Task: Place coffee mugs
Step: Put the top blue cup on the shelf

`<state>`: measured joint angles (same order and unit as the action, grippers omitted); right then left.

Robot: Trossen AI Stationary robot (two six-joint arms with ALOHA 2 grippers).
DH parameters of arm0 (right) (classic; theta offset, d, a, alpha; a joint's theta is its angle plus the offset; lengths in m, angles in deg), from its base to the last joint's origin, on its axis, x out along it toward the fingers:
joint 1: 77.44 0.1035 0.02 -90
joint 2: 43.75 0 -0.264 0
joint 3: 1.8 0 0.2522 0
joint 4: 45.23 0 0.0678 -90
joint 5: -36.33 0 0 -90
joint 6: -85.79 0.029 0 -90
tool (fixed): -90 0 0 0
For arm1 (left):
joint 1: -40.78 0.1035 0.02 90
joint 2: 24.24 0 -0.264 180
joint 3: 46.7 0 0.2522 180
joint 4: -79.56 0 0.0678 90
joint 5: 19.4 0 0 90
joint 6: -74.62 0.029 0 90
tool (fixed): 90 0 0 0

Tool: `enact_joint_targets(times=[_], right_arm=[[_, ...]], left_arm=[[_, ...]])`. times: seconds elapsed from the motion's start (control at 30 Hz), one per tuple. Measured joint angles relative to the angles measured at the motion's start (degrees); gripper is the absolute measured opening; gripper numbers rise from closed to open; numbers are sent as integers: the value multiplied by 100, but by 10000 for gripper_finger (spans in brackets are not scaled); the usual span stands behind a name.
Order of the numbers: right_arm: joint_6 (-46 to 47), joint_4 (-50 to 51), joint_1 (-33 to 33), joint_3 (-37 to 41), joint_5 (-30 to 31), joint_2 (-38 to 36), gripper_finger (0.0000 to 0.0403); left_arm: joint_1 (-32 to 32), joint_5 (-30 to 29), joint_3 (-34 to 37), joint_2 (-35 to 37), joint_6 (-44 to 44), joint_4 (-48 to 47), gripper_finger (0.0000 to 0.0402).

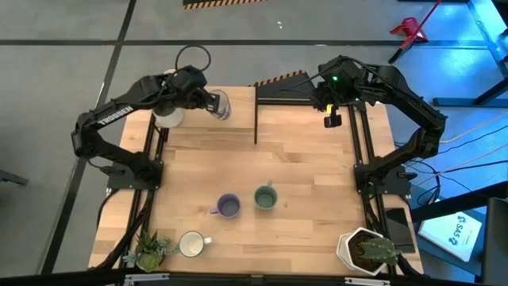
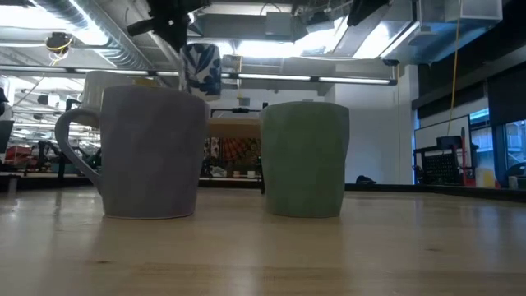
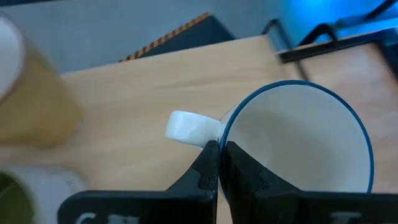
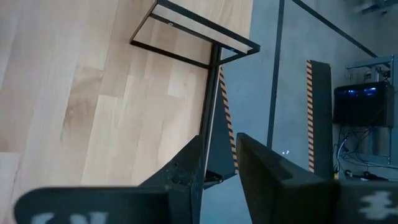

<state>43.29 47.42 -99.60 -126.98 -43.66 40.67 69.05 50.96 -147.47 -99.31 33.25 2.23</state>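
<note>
My left gripper (image 1: 209, 102) is shut on a mug with a blue-and-white outside (image 1: 221, 106), a white inside and a blue rim, above the table's far left part. It shows high up in the low view (image 2: 201, 69). A white mug (image 1: 169, 117) stands under the left arm. A purple-blue mug (image 1: 228, 206) and a sage green mug (image 1: 265, 197) stand upright side by side on the table's near middle. A cream mug (image 1: 191, 244) stands near the front edge. My right gripper (image 1: 332, 113) waits at the far right, slightly open and empty. My left gripper pinches the mug's rim (image 3: 225, 134) right beside the white handle (image 3: 186, 127), one finger inside the mug and one outside. The mug is lifted clear of the table (image 2: 201, 69).
A black metal frame (image 1: 274, 99) stands at the far middle of the table. A small green plant (image 1: 151, 250) sits at the near left corner and a white plant pot (image 1: 367, 250) at the near right. Bare wood lies between the frame and the standing mugs.
</note>
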Motion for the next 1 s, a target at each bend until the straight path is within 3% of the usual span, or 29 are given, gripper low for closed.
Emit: enact_joint_targets(times=[0.4,0.83,1.0], right_arm=[[-2,0,0,0,1,0,85],[4,0,0,0,-1,0,85],[9,1,0,0,-8,0,85]], left_arm=[[504,346,6,-497,587,-253,3],[822,487,3,-551,941,-354,4],[821,147,6,-560,1068,-342,41]])
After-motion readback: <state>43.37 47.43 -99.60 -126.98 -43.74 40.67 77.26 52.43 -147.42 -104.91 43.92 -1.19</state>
